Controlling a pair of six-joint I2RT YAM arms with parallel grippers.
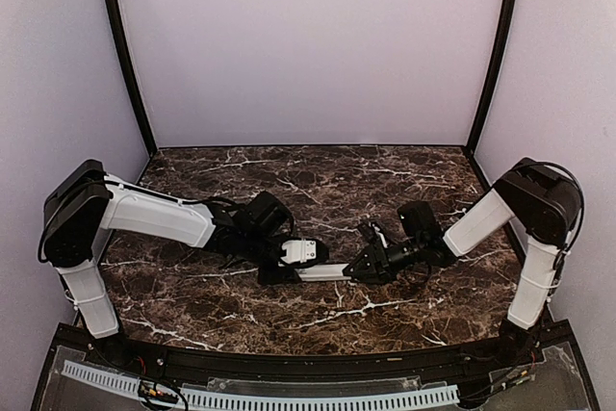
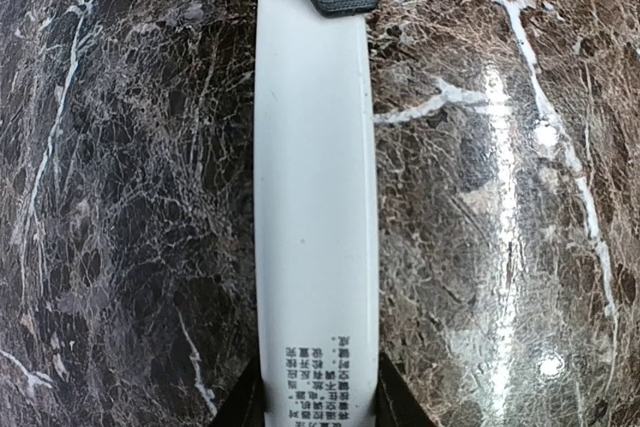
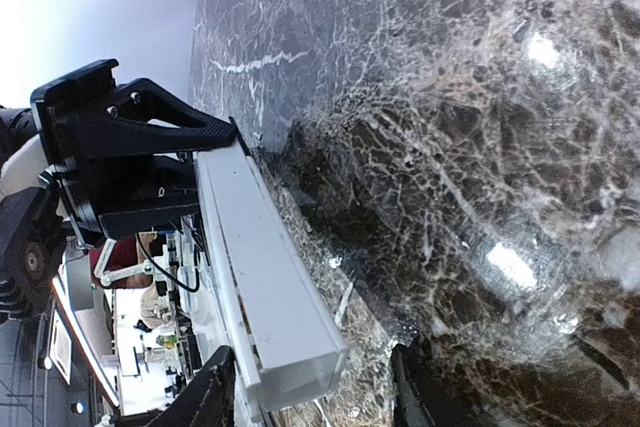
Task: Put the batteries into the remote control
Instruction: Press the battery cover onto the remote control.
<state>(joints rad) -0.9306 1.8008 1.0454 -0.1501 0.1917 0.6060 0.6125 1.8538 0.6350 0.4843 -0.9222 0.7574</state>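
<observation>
Your left gripper [image 2: 318,412] clenched the remote [image 1: 322,273] over the table [image 1: 289,170] | your right gripper [image 3: 315,387] straddled its other end, slack | batteries unseen | risk: closing off-centre could twist the remote from the left grip.

The only writing in view is a small block of dark Chinese characters printed on the white face of the remote control [image 2: 315,197], at the end nearest the left wrist camera. It appears rotated there, in several short lines, too fine to read.
</observation>
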